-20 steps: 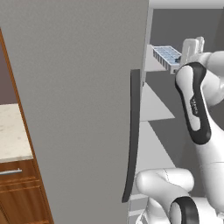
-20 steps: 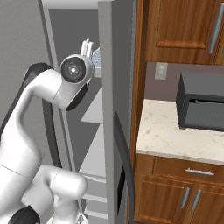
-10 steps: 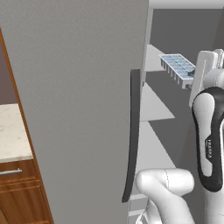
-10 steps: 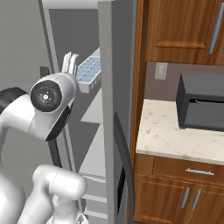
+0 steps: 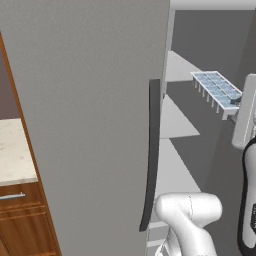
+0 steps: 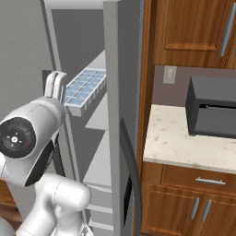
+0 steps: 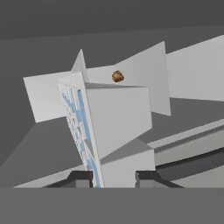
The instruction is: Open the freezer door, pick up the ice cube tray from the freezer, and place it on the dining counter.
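Note:
The pale blue ice cube tray (image 5: 216, 88) hangs level in the air in front of the freezer's light grey shelves (image 5: 176, 120). My gripper (image 5: 235, 102) is shut on its near end. From the right base view the ice cube tray (image 6: 85, 88) sticks out from the gripper (image 6: 65, 99) toward the freezer opening. The hand view looks along the ice cube tray (image 7: 118, 118), which sits edge-on between the two fingertips (image 7: 79, 177). The freezer door (image 5: 85, 125) stands open at the right, its dark bar handle (image 5: 152, 150) along the free edge. The dining counter is out of view.
The grey freezer door (image 6: 113, 69) with its dark handle (image 6: 131, 170) stands right of the opening. Beyond it are a speckled counter (image 6: 175, 138) with a dark box (image 6: 212, 108) and wooden cabinets (image 6: 184, 27). A small brown thing (image 7: 117, 76) lies deep on a shelf.
The arm has drawn back from the freezer with the ice cube tray still gripped. The tray has come out toward the base and a little lower.

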Controlling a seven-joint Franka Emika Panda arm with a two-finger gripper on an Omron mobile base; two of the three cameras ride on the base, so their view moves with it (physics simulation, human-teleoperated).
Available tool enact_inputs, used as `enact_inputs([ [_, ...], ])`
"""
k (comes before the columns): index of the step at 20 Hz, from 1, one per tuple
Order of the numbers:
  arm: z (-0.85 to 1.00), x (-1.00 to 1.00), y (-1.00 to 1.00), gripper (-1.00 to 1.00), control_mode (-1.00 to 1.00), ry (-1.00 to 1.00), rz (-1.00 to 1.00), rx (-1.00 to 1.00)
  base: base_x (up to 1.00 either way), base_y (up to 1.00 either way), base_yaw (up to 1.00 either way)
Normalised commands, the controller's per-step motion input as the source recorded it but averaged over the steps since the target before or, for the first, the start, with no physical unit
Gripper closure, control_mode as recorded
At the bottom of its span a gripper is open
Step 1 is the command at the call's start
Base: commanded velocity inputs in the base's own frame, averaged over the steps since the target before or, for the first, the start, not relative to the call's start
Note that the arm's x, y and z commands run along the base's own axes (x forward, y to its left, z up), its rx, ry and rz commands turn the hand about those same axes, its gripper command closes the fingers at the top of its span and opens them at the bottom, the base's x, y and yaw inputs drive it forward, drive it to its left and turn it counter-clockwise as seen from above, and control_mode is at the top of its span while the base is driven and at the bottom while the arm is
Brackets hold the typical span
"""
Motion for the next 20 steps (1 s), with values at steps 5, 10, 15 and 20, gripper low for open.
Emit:
enact_inputs([
  [5, -0.01, -0.52, 0.24, 1.0, -1.0, 0.0, 0.0, -0.01, 0.0, 0.0, 0.0],
  [10, 0.0, 0.0, 0.0, 1.0, 1.0, 0.0, 0.0, 0.0, -0.84, 0.44, 0.28],
  [15, 0.0, 0.0, 0.0, 1.0, 1.0, 0.0, 0.0, 0.0, -0.92, 0.44, 0.78],
  [20, 0.0, 0.0, 0.0, 1.0, 1.0, 0.0, 0.0, 0.0, -0.39, 0.4, 0.97],
])
